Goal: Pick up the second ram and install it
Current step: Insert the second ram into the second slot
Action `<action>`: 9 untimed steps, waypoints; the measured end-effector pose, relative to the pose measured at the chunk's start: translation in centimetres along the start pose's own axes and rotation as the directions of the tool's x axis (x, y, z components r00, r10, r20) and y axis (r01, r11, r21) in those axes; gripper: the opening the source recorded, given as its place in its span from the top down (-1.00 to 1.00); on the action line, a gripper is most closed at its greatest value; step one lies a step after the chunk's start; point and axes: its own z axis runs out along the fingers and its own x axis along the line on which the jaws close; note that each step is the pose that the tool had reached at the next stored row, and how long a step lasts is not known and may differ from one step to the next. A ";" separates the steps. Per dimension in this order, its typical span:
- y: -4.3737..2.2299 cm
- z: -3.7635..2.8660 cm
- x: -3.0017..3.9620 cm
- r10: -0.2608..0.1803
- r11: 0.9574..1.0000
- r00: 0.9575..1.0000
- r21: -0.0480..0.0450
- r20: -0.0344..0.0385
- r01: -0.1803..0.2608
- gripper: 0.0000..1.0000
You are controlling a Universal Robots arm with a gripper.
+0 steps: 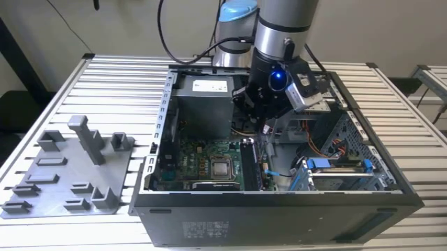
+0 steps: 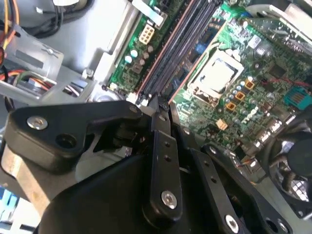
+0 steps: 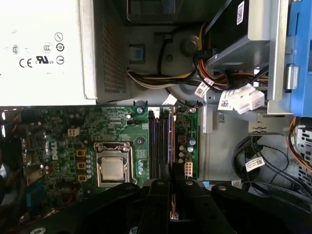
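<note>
My gripper [image 1: 264,130] reaches down into the open computer case [image 1: 279,201], over the memory slots [image 3: 156,144] of the green motherboard [image 3: 63,126]. In both wrist views the black fingers [image 2: 161,146] stand close together above one end of the slots. The second ram [image 3: 168,151] shows as a thin dark edge running out from between the fingertips [image 3: 158,187], in line with the slots. The gripper [image 3: 171,184] looks shut on it. I cannot tell whether the ram is seated in a slot or just above it.
The CPU socket [image 3: 112,168] lies beside the slots. The power supply [image 3: 44,48] and tagged cable bundles [image 3: 219,92] sit just beyond them. A blue-tabbed drive cage [image 1: 335,172] is at the exterior view's right. A grey plastic fixture [image 1: 70,172] with upright posts lies outside the case.
</note>
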 end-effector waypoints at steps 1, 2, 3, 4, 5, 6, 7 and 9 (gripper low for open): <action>-0.12 0.11 0.00 -0.003 1.000 1.000 0.000 -0.001 0.003 0.73; -0.19 0.28 0.00 -0.007 1.000 1.000 0.000 -0.003 0.007 0.73; -0.27 0.46 0.00 -0.011 1.000 1.000 0.000 -0.004 0.011 0.73; -0.42 0.61 0.00 -0.013 1.000 1.000 0.000 -0.005 0.013 0.73; -0.59 0.77 0.00 -0.014 1.000 1.000 0.000 -0.006 0.014 0.73; -0.76 0.92 0.02 -0.014 1.000 1.000 0.000 -0.007 0.014 0.73; -0.95 1.09 0.05 -0.014 1.000 1.000 0.000 -0.008 0.014 0.73; -1.23 1.45 0.12 -0.014 1.000 1.000 0.000 -0.008 0.014 0.73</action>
